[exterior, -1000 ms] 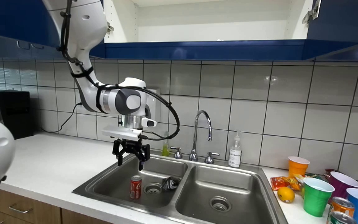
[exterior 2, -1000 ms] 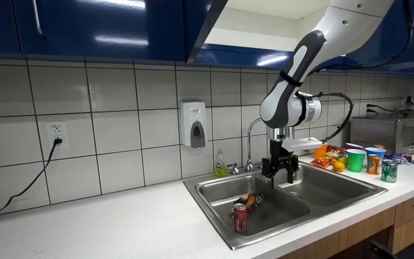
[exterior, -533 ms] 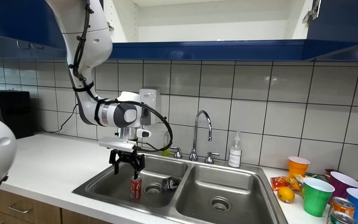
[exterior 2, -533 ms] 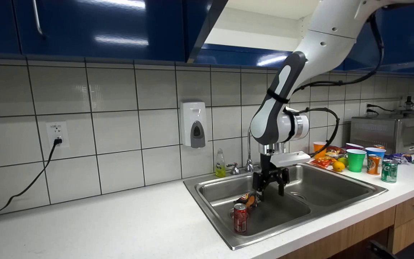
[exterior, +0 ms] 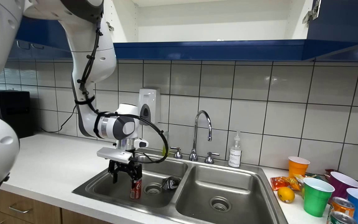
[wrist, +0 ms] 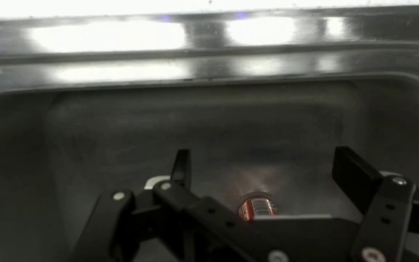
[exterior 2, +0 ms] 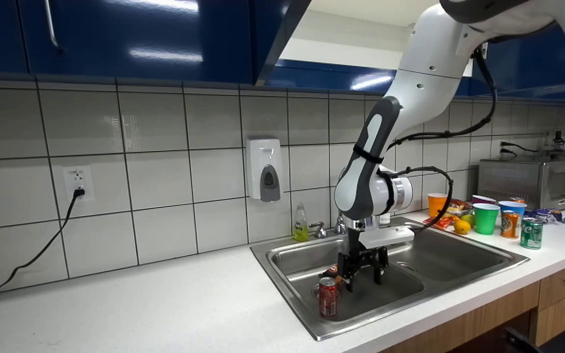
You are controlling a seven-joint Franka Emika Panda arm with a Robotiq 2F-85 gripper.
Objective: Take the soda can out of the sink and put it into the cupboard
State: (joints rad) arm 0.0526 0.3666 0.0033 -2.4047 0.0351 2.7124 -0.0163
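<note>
Early stage, I'd judge: small red cylindrical soda can (exterior 2: 328, 298), silvery top up, stands upright in stainless-steel double-basin sink (exterior: 228, 189), same basin as crumpled dark snack wrapper (exterior: 171, 183); not gripped yet; glossy dark-blue overhead cupboard (exterior: 210, 49) is open, white inside showing, so prob. nothing to open; left to do: grasp, lift out, raise to cupboard, set in, let go; arm next: jointed white-and-grey robot arm (exterior 2: 424, 98) bends high in front of cupboard, wrist low, black two-finger gripper (exterior 2: 363, 283) aimed straight down over can's basin; jaws spread wide, nothing held; one finger (exterior: 134, 184) overlaps can's upper part in an exterior view, but exact gap unclear; wrist view has can low in frame, pt. hidden by gripper body; likely needs sideways nudge + lowering bef. closing.
</note>
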